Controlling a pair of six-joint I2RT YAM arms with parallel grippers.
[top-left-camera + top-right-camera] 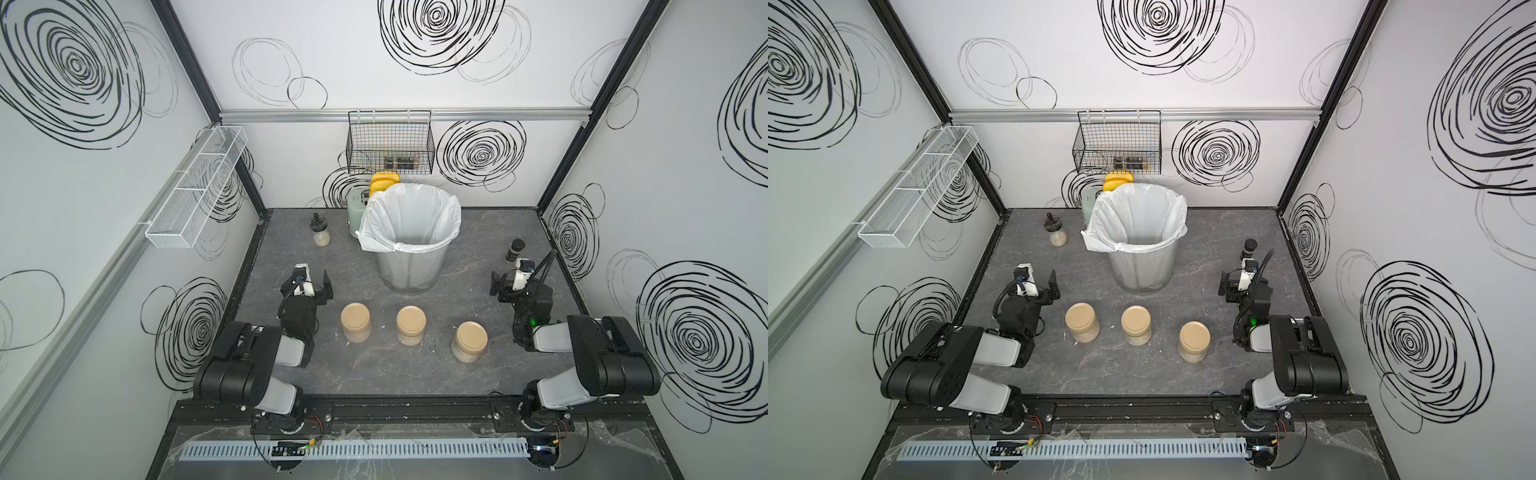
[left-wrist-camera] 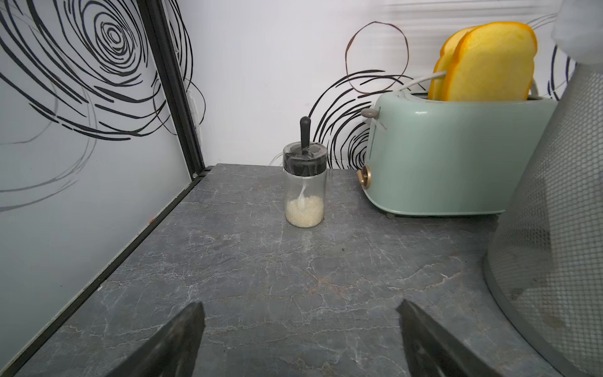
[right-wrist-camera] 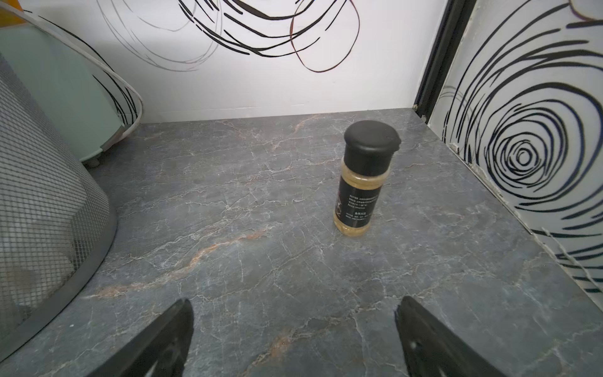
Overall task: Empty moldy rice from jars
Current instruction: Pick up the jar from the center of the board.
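Three clear jars with flat tan lids stand upright in a row across the front of the grey table: left jar (image 1: 355,322) (image 1: 1082,322), middle jar (image 1: 411,325) (image 1: 1136,325), right jar (image 1: 470,340) (image 1: 1194,341). Pale moldy rice (image 1: 356,336) (image 1: 1084,336) shows through their lower walls. My left gripper (image 1: 312,279) (image 2: 300,306) hovers left of the row, open and empty. Right of the row, my right gripper (image 1: 510,276) (image 3: 293,302) is open with only table between its fingers. Neither wrist view shows a jar.
A mesh bin (image 1: 411,270) (image 1: 1142,270) lined with a white bag stands behind the jars. A mint toaster (image 2: 456,153) with yellow bread sits behind it. A black-stoppered bottle (image 2: 305,186) stands back left, a dark-capped shaker (image 3: 363,182) back right. A wire basket (image 1: 390,145) hangs on the back wall.
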